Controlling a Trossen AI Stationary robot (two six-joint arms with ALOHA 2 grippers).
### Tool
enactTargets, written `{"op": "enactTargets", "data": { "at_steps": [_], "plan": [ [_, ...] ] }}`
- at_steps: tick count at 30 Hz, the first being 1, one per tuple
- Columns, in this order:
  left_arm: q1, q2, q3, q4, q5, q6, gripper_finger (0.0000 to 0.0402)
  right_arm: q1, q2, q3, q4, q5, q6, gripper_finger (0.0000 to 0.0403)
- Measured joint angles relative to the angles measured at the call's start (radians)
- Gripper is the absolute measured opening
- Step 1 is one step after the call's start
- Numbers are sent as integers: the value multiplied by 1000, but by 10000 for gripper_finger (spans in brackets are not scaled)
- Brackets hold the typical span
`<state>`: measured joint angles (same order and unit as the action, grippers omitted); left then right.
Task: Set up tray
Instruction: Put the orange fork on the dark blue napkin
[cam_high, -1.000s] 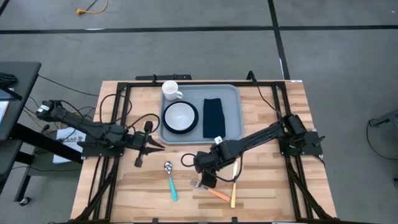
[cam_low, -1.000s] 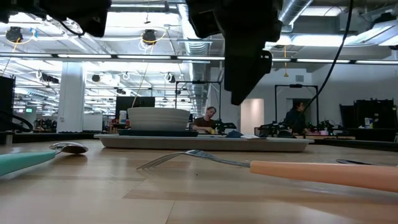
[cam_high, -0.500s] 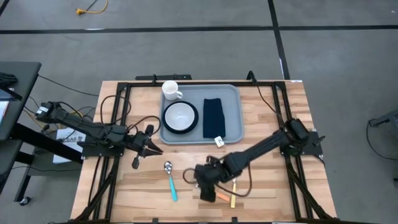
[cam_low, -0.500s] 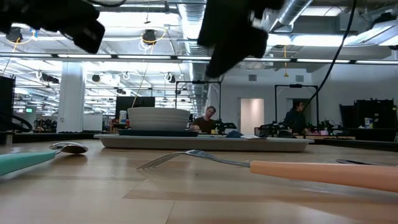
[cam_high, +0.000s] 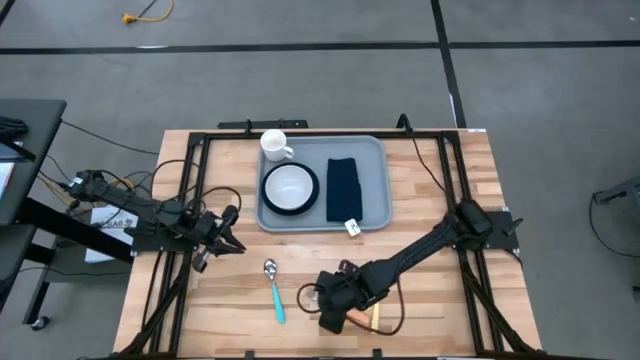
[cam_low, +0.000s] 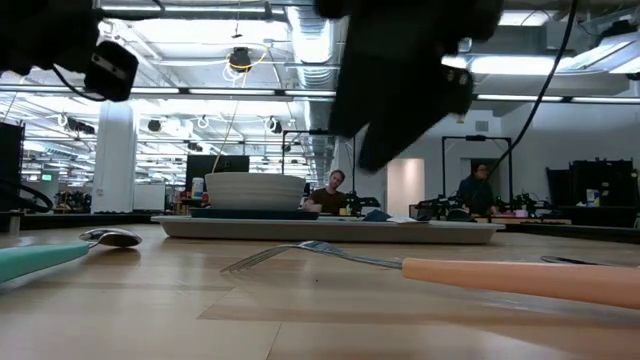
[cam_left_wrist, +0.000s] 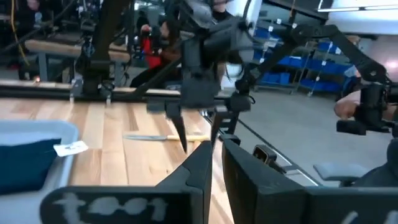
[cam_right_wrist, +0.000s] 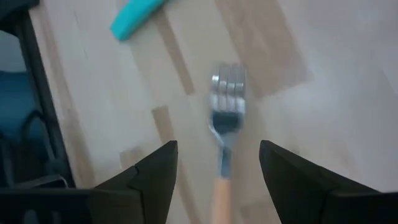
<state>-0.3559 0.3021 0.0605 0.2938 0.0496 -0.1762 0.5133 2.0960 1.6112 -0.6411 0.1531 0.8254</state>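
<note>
Two dark fingers of right gripper (cam_right_wrist: 214, 165) spread wide above orange-handled metal fork (cam_right_wrist: 225, 124); left gripper (cam_high: 222, 243) closed, empty.

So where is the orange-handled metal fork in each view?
High: orange-handled metal fork under the right gripper.
Low: foreground, tines left.
Left wrist: cannot tell.
Right wrist: centred between the open fingers.
Shared landmark: teal-handled spoon beside it.

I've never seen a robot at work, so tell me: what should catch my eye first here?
The right tool hangs open right above a fork with an orange handle, near the table's front edge. Farther back sits a grey tray holding a bowl on a plate, a dark napkin and a white mug. The left tool waits shut at the left.
</note>
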Motion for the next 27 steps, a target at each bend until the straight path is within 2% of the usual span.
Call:
{"op": "enactTargets", "data": {
  "at_steps": [8,18,27],
  "plan": [
    [-6,-55,-1,-124,16,42,25,-5,53,1,9,-16,21,218],
    [-6,-52,-1,-127,16,46,25,-5,53,2,-17,3,-3,218],
    [-6,-52,-1,-145,13,46,25,-3,141,6,25,-43,-14,218]
  ]
}}
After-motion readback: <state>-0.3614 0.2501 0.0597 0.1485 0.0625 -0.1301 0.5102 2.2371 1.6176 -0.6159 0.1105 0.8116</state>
